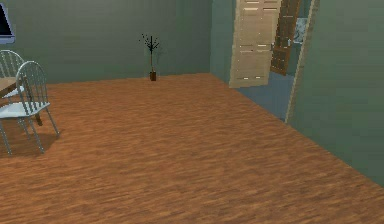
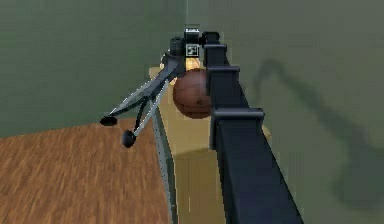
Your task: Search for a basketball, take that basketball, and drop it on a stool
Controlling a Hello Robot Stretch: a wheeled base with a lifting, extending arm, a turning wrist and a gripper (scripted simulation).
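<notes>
Step looks like getting the gripper to the ball to take it, so drive and turn gently so nothing gets knocked by the arm. Left of the arm the gripper fingers splay outward. Next comes the basketball, just beside the arm's left edge, with a tan panel behind it; the gripper doesn't hold it yet.
</notes>
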